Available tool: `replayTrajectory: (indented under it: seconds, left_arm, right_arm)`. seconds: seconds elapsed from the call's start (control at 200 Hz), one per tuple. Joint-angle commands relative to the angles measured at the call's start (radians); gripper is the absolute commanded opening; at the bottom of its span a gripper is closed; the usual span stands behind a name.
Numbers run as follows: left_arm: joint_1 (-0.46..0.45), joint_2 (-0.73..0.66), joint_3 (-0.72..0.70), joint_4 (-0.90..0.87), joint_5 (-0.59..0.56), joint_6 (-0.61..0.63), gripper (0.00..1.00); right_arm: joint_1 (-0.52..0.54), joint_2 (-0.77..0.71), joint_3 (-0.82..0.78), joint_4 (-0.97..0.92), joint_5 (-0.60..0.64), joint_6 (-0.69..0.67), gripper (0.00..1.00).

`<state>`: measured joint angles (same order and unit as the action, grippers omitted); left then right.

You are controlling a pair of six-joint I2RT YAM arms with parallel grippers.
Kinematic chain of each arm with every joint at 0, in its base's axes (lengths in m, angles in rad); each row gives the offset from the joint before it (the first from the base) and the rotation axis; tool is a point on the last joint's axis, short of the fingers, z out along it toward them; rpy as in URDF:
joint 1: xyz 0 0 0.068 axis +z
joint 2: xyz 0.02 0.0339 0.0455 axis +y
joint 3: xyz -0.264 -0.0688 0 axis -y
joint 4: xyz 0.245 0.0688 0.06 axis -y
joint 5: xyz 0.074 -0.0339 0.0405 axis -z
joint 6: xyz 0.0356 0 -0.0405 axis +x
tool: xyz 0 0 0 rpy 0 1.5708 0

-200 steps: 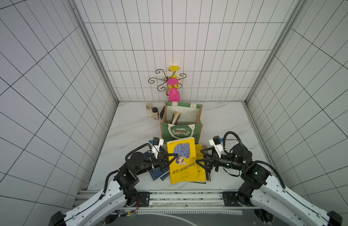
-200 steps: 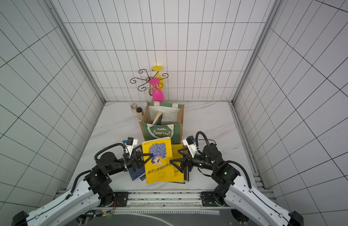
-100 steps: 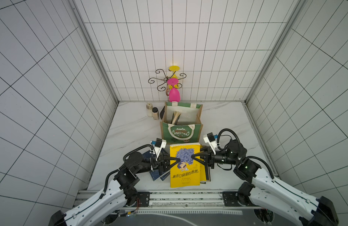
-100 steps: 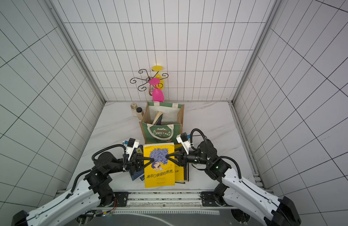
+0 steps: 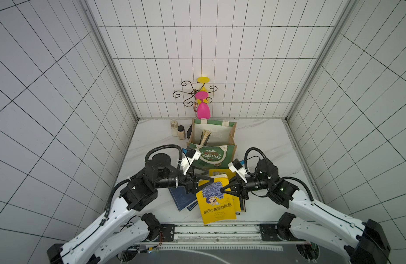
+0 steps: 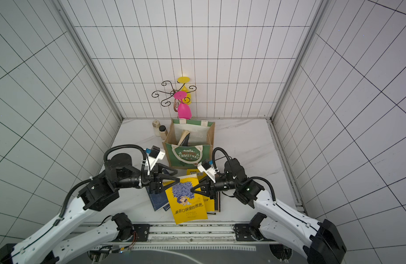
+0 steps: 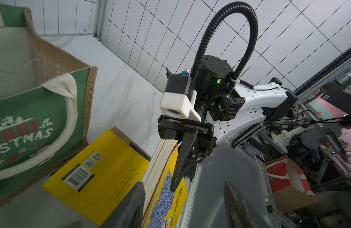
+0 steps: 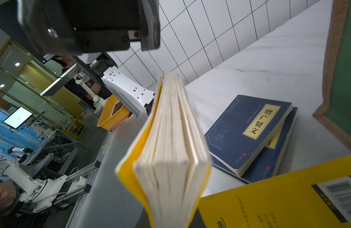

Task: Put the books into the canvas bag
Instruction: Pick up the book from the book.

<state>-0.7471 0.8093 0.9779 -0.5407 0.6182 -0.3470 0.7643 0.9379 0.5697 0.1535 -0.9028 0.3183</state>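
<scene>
The right hand [image 5: 223,189] is gripping one edge of a yellow book [image 5: 217,205], its jaws closed on it, holding it raised and tilted over the surface [image 5: 261,146]. The left hand [image 5: 204,184] is waiting wide open at the book's opposite edge (whether a finger is touching the cover is unclear). Beneath, a second yellow book [image 7: 95,173] and two navy books [image 8: 247,130] are lying flat. The canvas bag [image 5: 211,155] is standing upright just behind them, already holding a few books [image 5: 205,137].

arms [image 5: 101,224]: white shells, black joints | hoses [image 7: 234,6]: black, corrugated | wrist cameras [image 7: 177,104]: white | LEDs [image 7: 218,81]: green
</scene>
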Motion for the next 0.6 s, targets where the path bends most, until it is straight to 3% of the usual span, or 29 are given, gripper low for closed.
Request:
replayTrajectory:
  seconds: [0.0, 0.12, 0.185, 0.395, 0.425, 0.535, 0.595]
  left_arm:
    - [-0.003, 0.058, 0.063, -0.302, -0.045, 0.149, 0.63]
    - [-0.014, 0.092, 0.096, -0.394, -0.057, 0.224, 0.64]
    - [-0.07, 0.108, 0.114, -0.416, -0.125, 0.243, 0.67]
    - [-0.2, 0.139, 0.121, -0.429, -0.144, 0.276, 0.7]
    - [-0.207, 0.141, 0.121, -0.428, -0.147, 0.279, 0.62]
    - [-0.207, 0.157, 0.132, -0.433, -0.186, 0.279, 0.0]
    - [-0.207, 0.176, 0.146, -0.441, -0.205, 0.281, 0.0]
  right_arm:
    - [-0.003, 0.011, 0.143, -0.069, -0.1, -0.094, 0.0]
    - [-0.002, 0.027, 0.183, -0.143, -0.136, -0.161, 0.0]
    - [-0.003, 0.038, 0.203, -0.168, -0.164, -0.184, 0.0]
    - [-0.005, 0.073, 0.272, -0.266, -0.185, -0.256, 0.0]
    - [-0.005, 0.078, 0.278, -0.274, -0.186, -0.262, 0.0]
    - [-0.008, 0.09, 0.291, -0.286, -0.189, -0.272, 0.0]
    - [-0.008, 0.093, 0.295, -0.288, -0.188, -0.273, 0.0]
